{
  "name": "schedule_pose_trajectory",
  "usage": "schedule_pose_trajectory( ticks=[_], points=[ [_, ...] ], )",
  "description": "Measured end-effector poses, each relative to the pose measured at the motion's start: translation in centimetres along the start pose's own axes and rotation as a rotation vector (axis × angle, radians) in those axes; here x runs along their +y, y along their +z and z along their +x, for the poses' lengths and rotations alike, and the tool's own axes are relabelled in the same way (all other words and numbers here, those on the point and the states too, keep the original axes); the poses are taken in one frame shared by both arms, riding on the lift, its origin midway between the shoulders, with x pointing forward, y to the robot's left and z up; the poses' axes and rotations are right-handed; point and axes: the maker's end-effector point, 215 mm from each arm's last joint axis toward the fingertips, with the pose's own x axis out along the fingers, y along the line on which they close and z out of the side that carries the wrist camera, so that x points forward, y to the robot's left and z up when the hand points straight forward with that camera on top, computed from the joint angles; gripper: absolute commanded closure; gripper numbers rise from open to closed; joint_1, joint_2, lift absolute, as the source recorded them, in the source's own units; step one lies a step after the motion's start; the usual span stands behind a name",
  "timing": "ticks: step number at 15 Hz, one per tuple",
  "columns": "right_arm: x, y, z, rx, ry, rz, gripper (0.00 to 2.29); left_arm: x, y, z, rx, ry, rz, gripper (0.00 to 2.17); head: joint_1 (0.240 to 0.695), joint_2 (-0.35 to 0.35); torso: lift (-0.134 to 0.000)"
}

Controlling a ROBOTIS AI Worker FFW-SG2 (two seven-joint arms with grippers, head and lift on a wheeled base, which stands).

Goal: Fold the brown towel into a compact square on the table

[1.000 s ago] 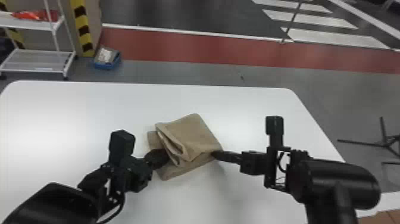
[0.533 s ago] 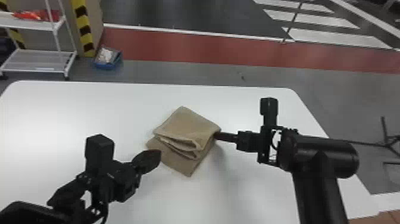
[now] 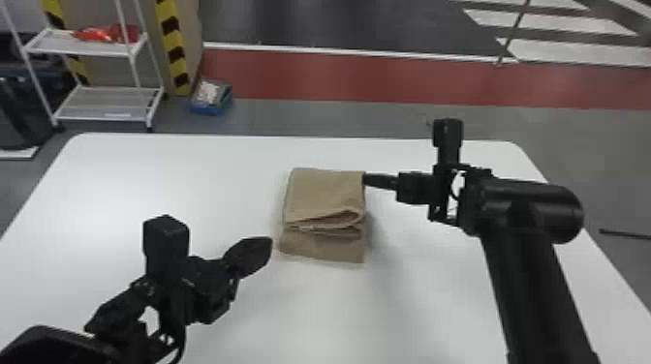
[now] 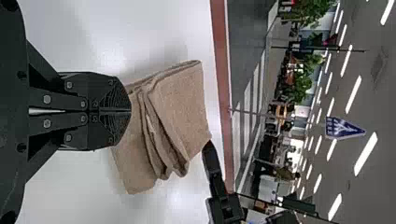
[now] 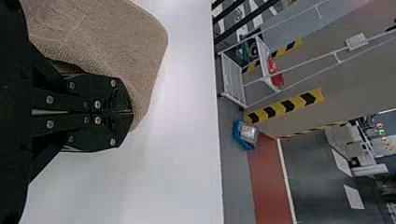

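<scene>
Brown towel (image 3: 325,191) on the worktop (image 3: 203,184), folded in layers, roughly square to the robot. Upper folds sit toward the far side, a bottom layer sticks out on the near side, and the loose fold ends face the robot. Left pincer (image 3: 269,241): clenched, empty, just beside the towel's near left corner in head view. Right pincer (image 3: 366,179): clenched, at the far right corner, up against the cloth; can't tell if any is pinched. Blue box (image 3: 208,107) on the floor past the worktop, near the white rack (image 3: 80,46).
</scene>
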Motion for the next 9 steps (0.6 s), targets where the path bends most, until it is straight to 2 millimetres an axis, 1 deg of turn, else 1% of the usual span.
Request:
schedule_pose_trajectory(
  ticks=[2, 3, 4, 5, 7, 9],
  points=[
    [0.9, 1.6, 0.7, -0.017, 0.014, -0.011, 2.18, 0.6, 0.1, -0.2, 0.000, 0.008, 0.001, 1.81, 0.695, -0.093, -0.123],
    [1.7, 1.8, 1.2, -0.016, 0.024, -0.018, 2.18, 0.9, 0.2, -0.1, -0.002, 0.011, 0.002, 1.82, 0.695, -0.085, -0.123],
    [2.5, 1.7, 1.7, -0.005, 0.034, -0.031, 2.18, 1.0, 0.4, 0.0, -0.005, 0.012, 0.003, 1.82, 0.695, -0.074, -0.123],
    [2.8, 1.4, 2.1, 0.005, 0.036, -0.043, 2.18, 1.0, 0.6, 0.0, -0.008, 0.012, 0.004, 1.82, 0.695, -0.062, -0.123],
    [2.2, 1.1, 2.0, 0.015, 0.027, -0.033, 2.17, 1.3, 1.1, 0.3, -0.012, 0.012, 0.008, 1.82, 0.695, -0.064, -0.123],
    [0.7, -0.1, 1.0, 0.040, 0.008, 0.008, 2.17, 1.7, 1.3, 0.9, -0.012, 0.014, 0.012, 1.81, 0.695, -0.076, -0.123]
  ],
)
